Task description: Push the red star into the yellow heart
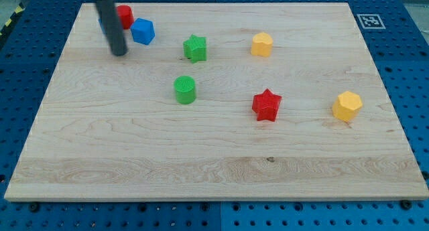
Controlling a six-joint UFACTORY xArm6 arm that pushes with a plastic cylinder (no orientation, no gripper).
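Observation:
The red star [267, 104] lies right of the board's middle. Two yellow blocks are in view: one [347, 106] to the right of the star near the board's right edge, and one [261, 44] above the star. I cannot tell which of them is the heart. My tip [119, 53] rests on the board at the view's upper left, far left of the red star and touching no block.
A red block [125, 17] and a blue block [143, 31] sit just right of the rod. A green star [195, 48] and a green cylinder [185, 90] lie between my tip and the red star. The wooden board [214, 171] sits on a blue perforated table.

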